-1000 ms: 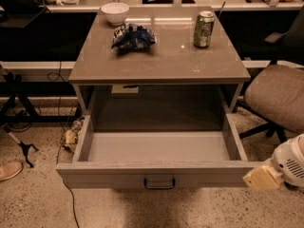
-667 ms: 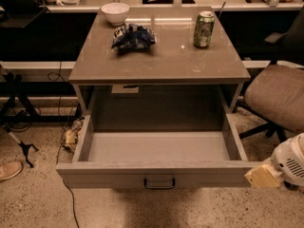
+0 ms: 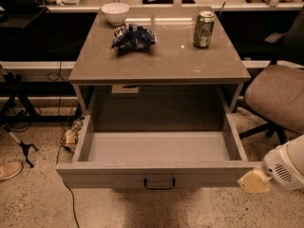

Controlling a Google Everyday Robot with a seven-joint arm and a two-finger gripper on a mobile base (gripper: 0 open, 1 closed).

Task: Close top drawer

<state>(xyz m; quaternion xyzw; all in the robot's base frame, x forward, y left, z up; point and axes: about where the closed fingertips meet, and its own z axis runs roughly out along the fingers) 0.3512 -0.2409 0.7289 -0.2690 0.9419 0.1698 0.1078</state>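
Speckled floor (image 3: 42,208) is stretching out under a low grey table (image 3: 161,63). The top drawer (image 3: 118,175) is hanging fully pulled out beneath it, its interior lying almost bare and its front facing me with the handle (image 3: 159,183) at centre. The gripper (image 3: 253,181) is sitting low on the right, touching or just beside the right end of the drawer front; it is shut.

Compared with a second ago, the gripper is creeping a little leftward towards that corner, while the drawer is not budging yet. I'm reading that as the arm lining up to push, so the closing is barely beginning and the whole travel is remaining.

Room for moving is looking fair. Only a light, flat item is lying inside the drawer, at the back, and the cavity behind it is standing open. Pushing from one end rather than the middle is risking a skew in the runners, I'd guess. A chair (image 3: 278,96) is crowding the arm's side, near the drawer's right wall. On the left, a cable (image 3: 66,194) is trailing over the floor near the front corner, and a shoe (image 3: 9,170) is poking in at the edge. Up top, a bowl (image 3: 115,12), a bag (image 3: 133,35) and a can (image 3: 204,29) are sitting well back from the front edge.
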